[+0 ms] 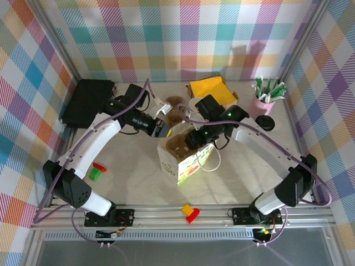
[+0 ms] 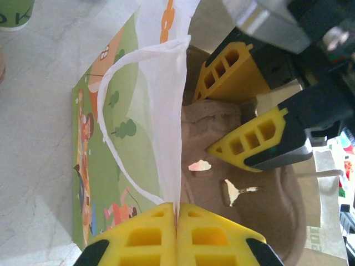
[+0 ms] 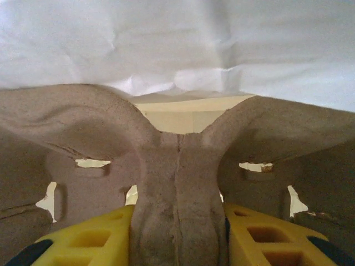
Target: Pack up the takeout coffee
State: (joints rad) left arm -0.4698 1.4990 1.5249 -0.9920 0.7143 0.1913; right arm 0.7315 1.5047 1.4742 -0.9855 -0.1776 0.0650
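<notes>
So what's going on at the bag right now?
The left claw is pinched shut on the rim of the white paper bag, holding its mouth open. The right claw is down inside the bag, clamped on the centre ridge of the brown pulp cup carrier. A loose black lid lies on the table next to the pink straw cup, not yet packed.
</notes>
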